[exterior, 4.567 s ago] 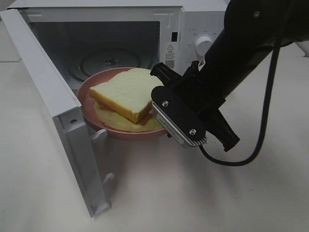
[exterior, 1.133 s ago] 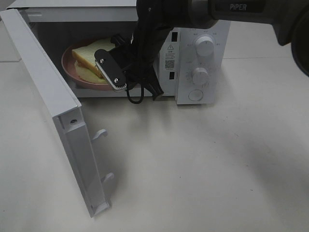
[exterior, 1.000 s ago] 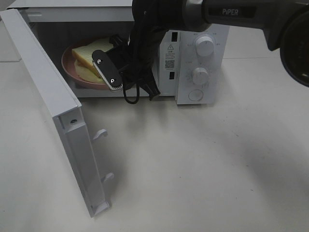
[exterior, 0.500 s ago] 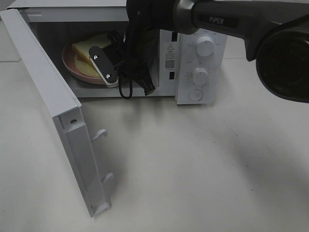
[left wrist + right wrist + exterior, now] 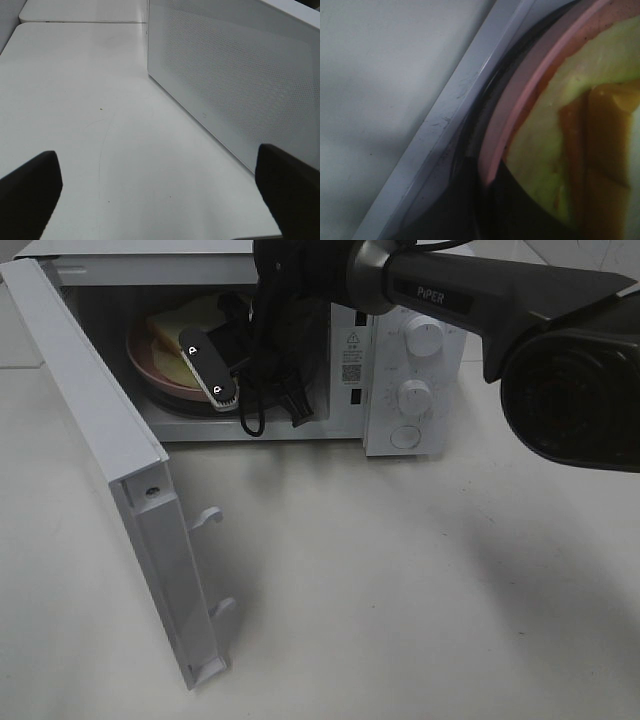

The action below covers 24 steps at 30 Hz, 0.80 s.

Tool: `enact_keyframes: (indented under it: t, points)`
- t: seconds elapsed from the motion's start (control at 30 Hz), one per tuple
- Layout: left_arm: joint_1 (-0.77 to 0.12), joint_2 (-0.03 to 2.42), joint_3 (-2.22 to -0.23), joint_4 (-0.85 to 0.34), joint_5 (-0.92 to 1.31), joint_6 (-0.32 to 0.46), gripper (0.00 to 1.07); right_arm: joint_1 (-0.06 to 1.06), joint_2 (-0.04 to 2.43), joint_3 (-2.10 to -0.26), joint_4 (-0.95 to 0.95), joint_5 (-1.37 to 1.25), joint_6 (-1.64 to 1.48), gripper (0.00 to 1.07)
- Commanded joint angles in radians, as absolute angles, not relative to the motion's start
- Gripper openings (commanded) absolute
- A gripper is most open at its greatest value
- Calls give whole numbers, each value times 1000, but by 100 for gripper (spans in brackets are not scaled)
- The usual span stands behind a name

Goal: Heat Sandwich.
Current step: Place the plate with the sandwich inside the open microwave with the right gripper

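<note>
We read "PiPER" on the right arm (image 5: 440,295), which reaches into the open microwave (image 5: 420,430), where the sandwich (image 5: 185,318) lies on the pink plate (image 5: 148,375). The right gripper (image 5: 492,200) is closed, apparently pinching the plate's rim. The left gripper (image 5: 160,200) gapes wide above the table (image 5: 75,100), holding nothing. The microwave's warning sticker (image 5: 352,355) is too small to read.
</note>
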<state>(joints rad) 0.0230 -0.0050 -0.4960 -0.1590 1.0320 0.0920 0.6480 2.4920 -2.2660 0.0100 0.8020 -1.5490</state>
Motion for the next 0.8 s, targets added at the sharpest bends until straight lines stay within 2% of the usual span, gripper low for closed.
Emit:
enact_keyframes:
  t: [0.03, 0.63, 0.8]
  points:
    - [26, -29, -493, -162, 1033, 94, 103, 651, 2499, -2302, 0, 777, -1541, 0]
    - [26, -29, -493, -161, 1033, 94, 103, 651, 2530, -2306, 0, 739, -1537, 2]
    - [26, -29, -493, -161, 1033, 94, 103, 651, 2530, -2306, 0, 739, -1514, 7]
